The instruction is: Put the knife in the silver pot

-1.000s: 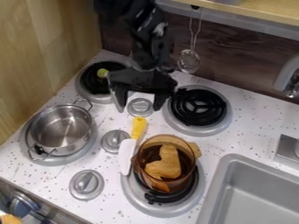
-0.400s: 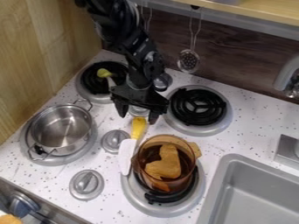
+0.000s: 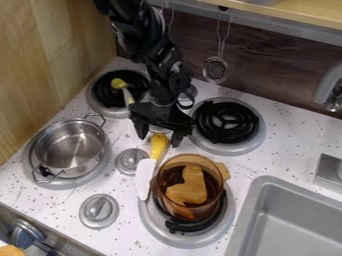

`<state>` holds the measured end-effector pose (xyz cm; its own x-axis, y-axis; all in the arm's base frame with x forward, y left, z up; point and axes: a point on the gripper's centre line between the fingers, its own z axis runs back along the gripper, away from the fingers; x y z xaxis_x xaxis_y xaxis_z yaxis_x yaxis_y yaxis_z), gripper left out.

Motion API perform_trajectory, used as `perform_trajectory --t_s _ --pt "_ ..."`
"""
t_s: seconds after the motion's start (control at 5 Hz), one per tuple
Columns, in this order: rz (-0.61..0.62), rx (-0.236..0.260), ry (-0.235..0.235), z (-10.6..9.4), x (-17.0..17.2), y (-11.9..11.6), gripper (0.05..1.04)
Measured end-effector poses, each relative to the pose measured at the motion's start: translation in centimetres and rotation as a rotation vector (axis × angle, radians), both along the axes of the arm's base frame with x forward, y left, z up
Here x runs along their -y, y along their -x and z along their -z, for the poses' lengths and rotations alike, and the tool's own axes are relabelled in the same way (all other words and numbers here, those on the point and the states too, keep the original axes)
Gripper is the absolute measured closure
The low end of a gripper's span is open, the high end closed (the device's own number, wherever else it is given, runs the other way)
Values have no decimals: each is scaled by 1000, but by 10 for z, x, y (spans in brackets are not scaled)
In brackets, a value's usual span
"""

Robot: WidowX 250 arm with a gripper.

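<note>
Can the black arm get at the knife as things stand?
Probably yes: the gripper hangs open at the yellow handle of the knife, though the amber pot stands close beside.

- The knife (image 3: 144,180) has a yellow handle (image 3: 159,145) and a white blade. It is lying on the white speckled surface (image 3: 287,135), outside the silver pot (image 3: 70,147) and well apart from it. The handle is directed to the top of the view, the blade to the bottom. The blade lies just beside the brown transparent pot (image 3: 160,187), on its left side in the view.
- The silver pot is of shiny metal, round, with open top and two thin wire handles. It stands upright on the left burner (image 3: 67,184).
</note>
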<state>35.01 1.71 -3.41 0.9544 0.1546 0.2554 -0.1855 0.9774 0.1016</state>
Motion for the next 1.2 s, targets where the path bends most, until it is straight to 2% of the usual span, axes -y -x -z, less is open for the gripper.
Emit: perform_trajectory --t_s 0.4,0.6,0.8,1.0,1.2 --pt "14 -101 49 12 0 3 86" --pt "25 -70 82 14 -2 -2 115" --pt "47 -63 90 15 -1 -8 375" --pt "45 -85 69 15 -3 -6 583" --pt "44 -125 65 13 -2 -6 587"
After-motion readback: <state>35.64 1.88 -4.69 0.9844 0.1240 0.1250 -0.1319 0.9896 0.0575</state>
